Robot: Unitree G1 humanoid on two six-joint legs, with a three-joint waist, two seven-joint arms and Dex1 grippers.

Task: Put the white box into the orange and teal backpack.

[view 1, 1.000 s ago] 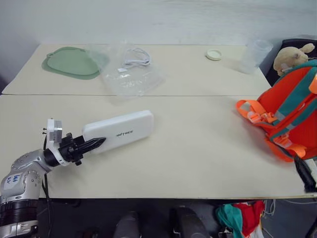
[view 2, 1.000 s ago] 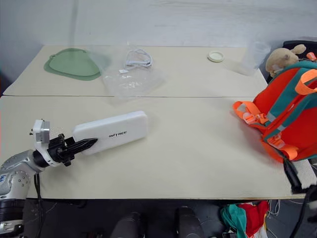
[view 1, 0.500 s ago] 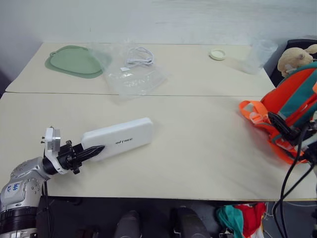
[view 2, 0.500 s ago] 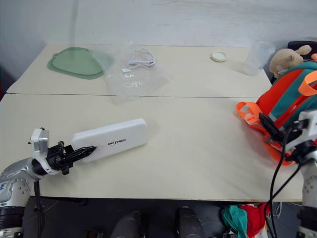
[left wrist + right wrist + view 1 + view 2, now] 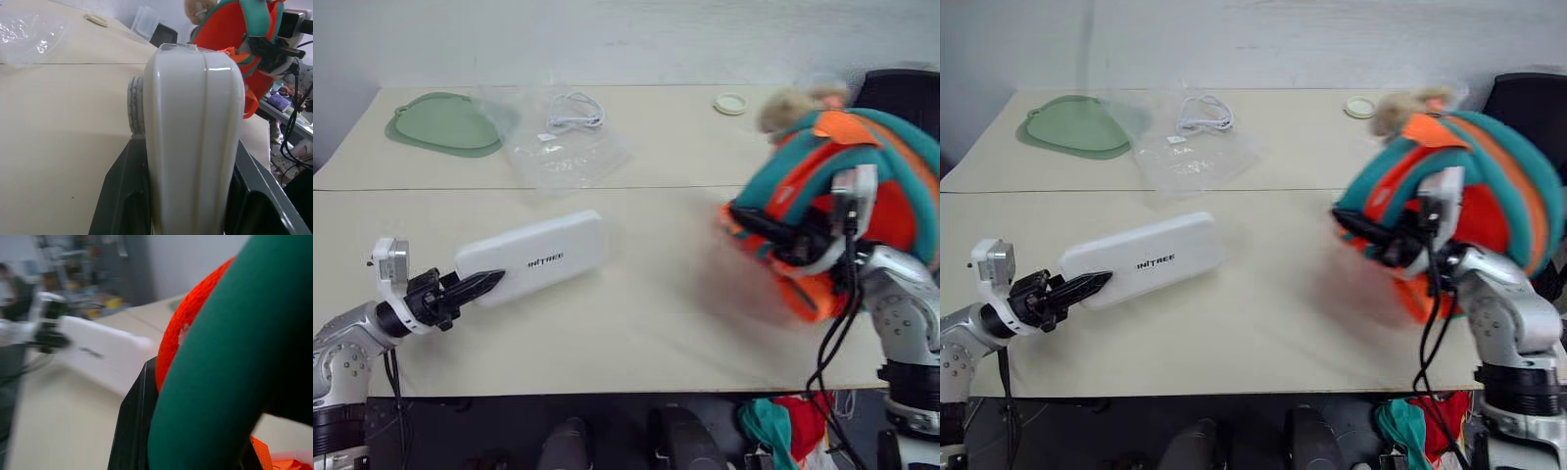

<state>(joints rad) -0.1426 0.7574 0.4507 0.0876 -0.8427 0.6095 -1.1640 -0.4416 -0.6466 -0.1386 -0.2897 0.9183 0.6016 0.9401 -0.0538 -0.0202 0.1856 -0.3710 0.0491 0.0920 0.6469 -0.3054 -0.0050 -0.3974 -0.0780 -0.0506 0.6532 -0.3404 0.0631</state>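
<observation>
The white box (image 5: 533,258) is held slanted slightly above the front table, its near end between the fingers of my left gripper (image 5: 480,284), which is shut on it. In the left wrist view the white box (image 5: 193,127) stands between both black fingers (image 5: 122,196). The orange and teal backpack (image 5: 862,186) is blurred at the right, tipped toward the table's middle. My right gripper (image 5: 749,220) points left along its lower front. In the right wrist view the backpack's teal trim (image 5: 215,357) and orange fabric sit between the black fingers (image 5: 134,421), which are shut on it.
A green mat (image 5: 445,122) lies at the back left, next to a clear plastic bag with a white cable (image 5: 563,137). A round lid (image 5: 731,102) and a tan plush toy (image 5: 788,106) are at the back right. A black chair (image 5: 901,93) stands behind the backpack.
My right arm swung in from the right edge, closed on the backpack and pulled it left toward the table's middle. My left gripper keeps the white box, slightly raised.
</observation>
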